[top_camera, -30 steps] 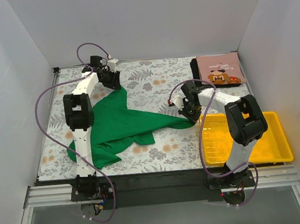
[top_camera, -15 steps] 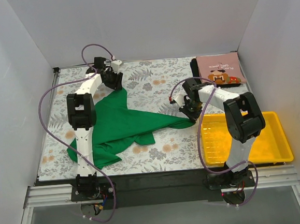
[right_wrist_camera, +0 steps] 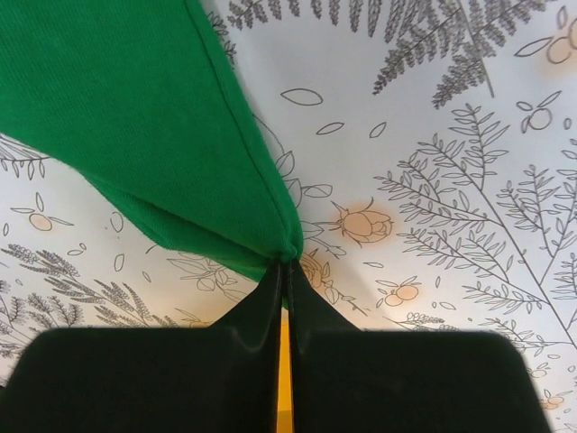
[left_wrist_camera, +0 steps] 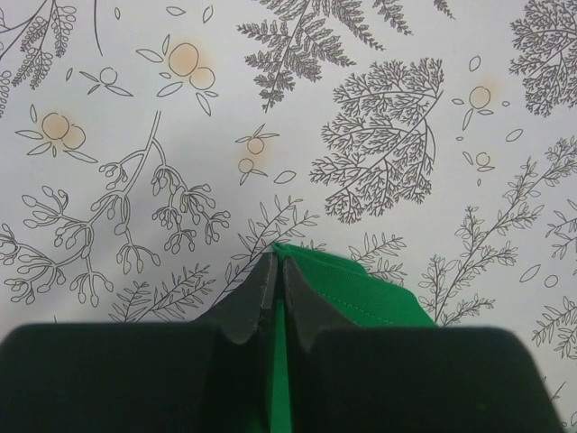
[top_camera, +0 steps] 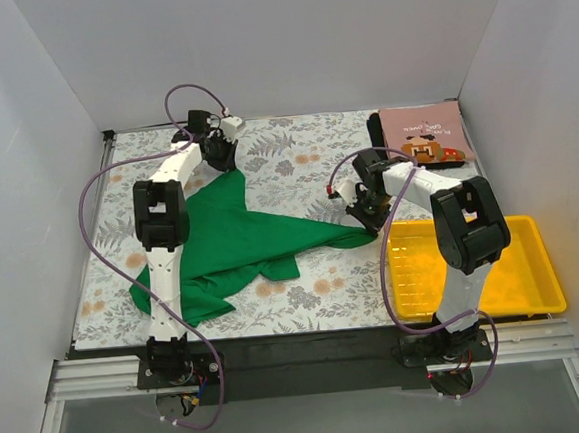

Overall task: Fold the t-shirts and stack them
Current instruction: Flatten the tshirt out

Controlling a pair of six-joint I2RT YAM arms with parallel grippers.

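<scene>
The bright green t-shirt (top_camera: 236, 243) lies rumpled on the floral table, stretched between both arms. My left gripper (top_camera: 227, 163) is near the back, left of centre, and shut on a green corner (left_wrist_camera: 361, 289). My right gripper (top_camera: 368, 223) is at centre right, shut on another green corner (right_wrist_camera: 198, 153) beside the tray. The dusty pink t-shirt (top_camera: 422, 136) with brown print lies folded at the far right on a black t-shirt (top_camera: 375, 129), of which only an edge shows.
A yellow plastic tray (top_camera: 531, 293) sits at the near right, just beside my right gripper. White walls enclose the table on three sides. The floral cloth (top_camera: 295, 161) shows between the arms.
My left gripper has moved down a little and closed on the green corner. My right gripper has shifted slightly, still holding its corner.
</scene>
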